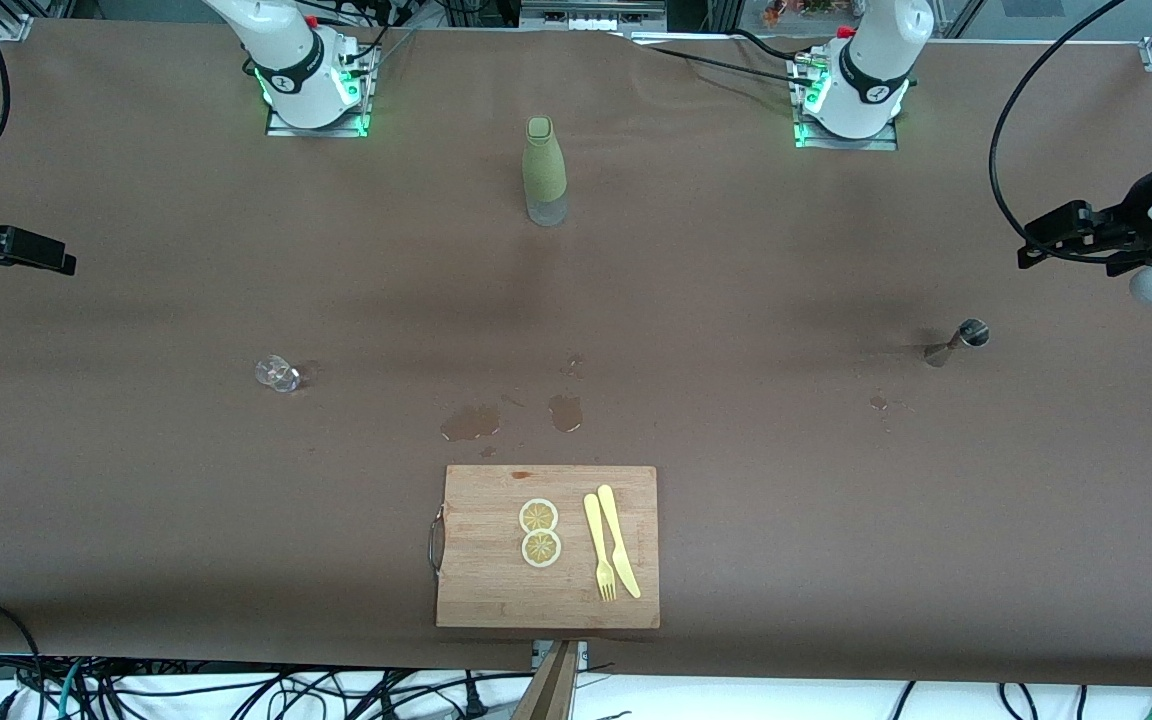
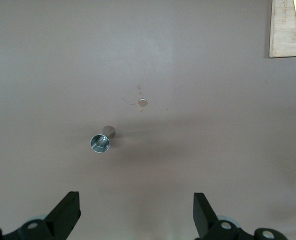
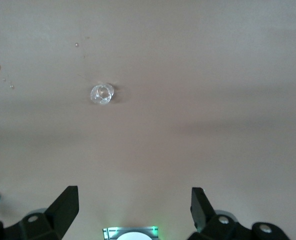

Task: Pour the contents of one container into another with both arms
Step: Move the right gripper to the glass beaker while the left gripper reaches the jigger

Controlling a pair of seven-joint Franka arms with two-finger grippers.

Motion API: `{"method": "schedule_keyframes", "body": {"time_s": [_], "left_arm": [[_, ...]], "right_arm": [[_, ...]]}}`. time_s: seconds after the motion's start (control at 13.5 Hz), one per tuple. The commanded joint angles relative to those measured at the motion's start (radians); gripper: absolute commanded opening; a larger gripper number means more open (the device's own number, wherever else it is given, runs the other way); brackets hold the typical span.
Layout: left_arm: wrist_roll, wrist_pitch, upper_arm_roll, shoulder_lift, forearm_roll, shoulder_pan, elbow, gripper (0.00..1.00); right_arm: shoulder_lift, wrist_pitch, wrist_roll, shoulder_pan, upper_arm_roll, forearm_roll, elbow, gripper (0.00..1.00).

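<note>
Steel, small and hourglass-shaped, the jigger (image 1: 958,341) stands upright on the brown worktop (image 1: 136,500) near the left arm's end, its long axis vertical and its open mouth facing up, as the left wrist view (image 2: 101,141) shows. The clear glass (image 1: 278,373) stands upright toward the right arm's end, well apart from it; its walls are hard to make out. A green-sleeved bottle (image 1: 544,172) stands upright near the edge by the bases. The left hand (image 1: 1036,247) hangs over its end edge, fingers (image 2: 68,212) spread wide and empty. The right hand (image 1: 36,255), partly cut off, hangs over the other end edge, equally wide open, holding nothing.
</note>
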Motion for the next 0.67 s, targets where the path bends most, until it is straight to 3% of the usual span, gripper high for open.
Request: {"method": "schedule_keyframes", "body": {"time_s": [0.0,0.37,0.59], "left_arm": [[-0.006,0.014,-0.002,-0.020,0.034,-0.004,-0.017,1.00],[-0.007,0.014,-0.002,-0.020,0.034,-0.004,-0.018,1.00],[-0.007,0.014,-0.002,-0.018,0.034,-0.004,-0.018,1.00]], "right_arm": [[-0.023,-0.009,-0.116,-0.004,0.001,0.012,-0.027,1.00],[-0.012,0.087,-0.485,-0.012,-0.007,0.013,-0.090,1.00],[-0.001,0.103,-0.558,-0.013,-0.012,0.013,-0.119,1.00]]}}
